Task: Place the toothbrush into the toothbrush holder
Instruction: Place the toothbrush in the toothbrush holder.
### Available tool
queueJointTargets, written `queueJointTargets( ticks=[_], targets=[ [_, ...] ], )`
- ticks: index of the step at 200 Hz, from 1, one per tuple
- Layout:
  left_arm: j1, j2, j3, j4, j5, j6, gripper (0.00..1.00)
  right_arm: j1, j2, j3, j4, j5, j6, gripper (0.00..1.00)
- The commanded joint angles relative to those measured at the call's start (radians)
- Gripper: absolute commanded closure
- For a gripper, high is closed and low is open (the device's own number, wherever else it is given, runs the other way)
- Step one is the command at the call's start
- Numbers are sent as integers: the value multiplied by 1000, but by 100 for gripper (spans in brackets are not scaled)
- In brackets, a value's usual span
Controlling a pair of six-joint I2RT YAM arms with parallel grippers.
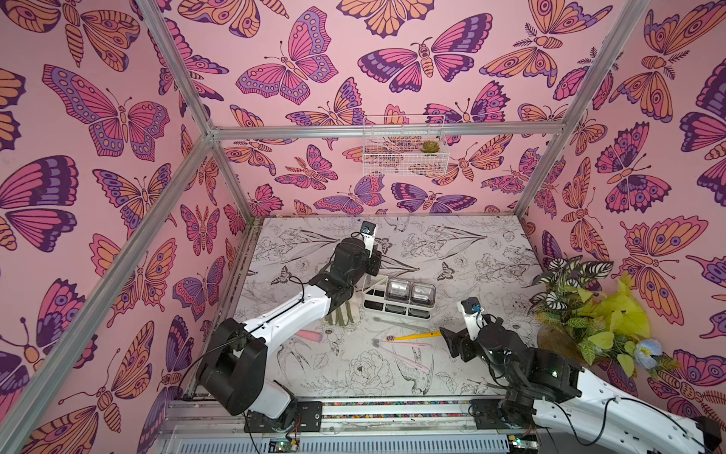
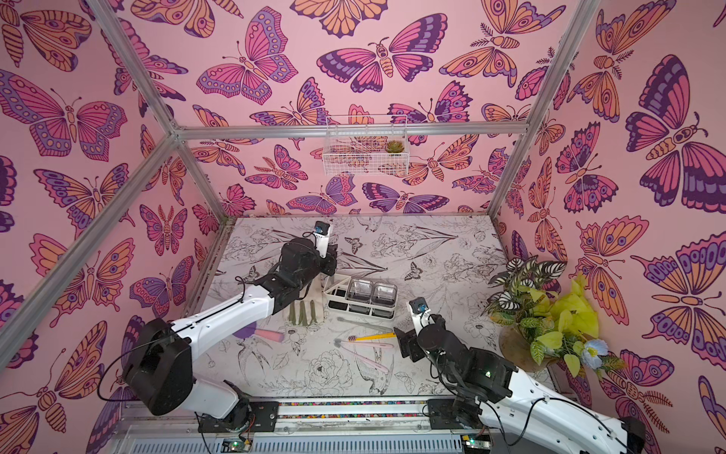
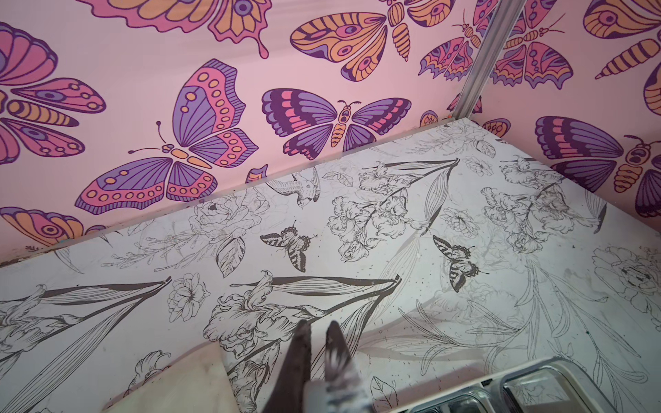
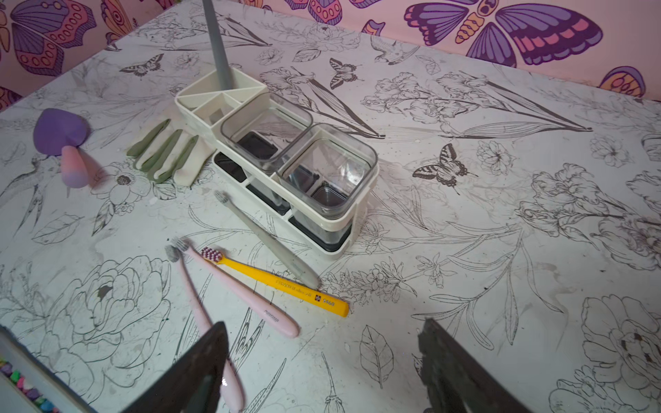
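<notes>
Right jaws spread wide above the table, near its front edge.

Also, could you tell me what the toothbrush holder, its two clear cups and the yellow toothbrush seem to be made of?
The toothbrush holder looks like matte off-white moulded plastic, with thin, even walls and no shine. The clear cups look like glossy transparent plastic, possibly acrylic, since the dark base shows through. The yellow toothbrush has a smooth hard-plastic handle with printed lettering and soft-looking bristles.
</notes>
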Motion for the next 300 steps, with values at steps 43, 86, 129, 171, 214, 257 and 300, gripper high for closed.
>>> queueJointTargets(
  ticks=[43, 86, 129, 171, 214, 257, 300],
  targets=[
    [4, 18, -45, 63, 115, 34, 100, -231, -15, -66, 169, -396, -43, 15],
    [3, 38, -58, 70, 141, 37, 100, -242, 24, -74, 204, -427, -54, 15],
    [4, 66, -70, 80, 104, 15, 100, -243, 28, -62, 197, -405, -64, 14],
    [4, 91, -116, 151, 89, 27, 100, -243, 13, -68, 197, -405, -68, 14],
    [-3, 98, -222, 360, 89, 97, 100, -243, 6, -71, 199, -423, -78, 14],
    [-3, 114, -278, 529, 78, 115, 100, -242, 11, -67, 200, -432, -87, 14],
    [-3, 147, -256, 532, 76, 136, 100, -243, 25, -66, 204, -432, -92, 14]
  ],
)
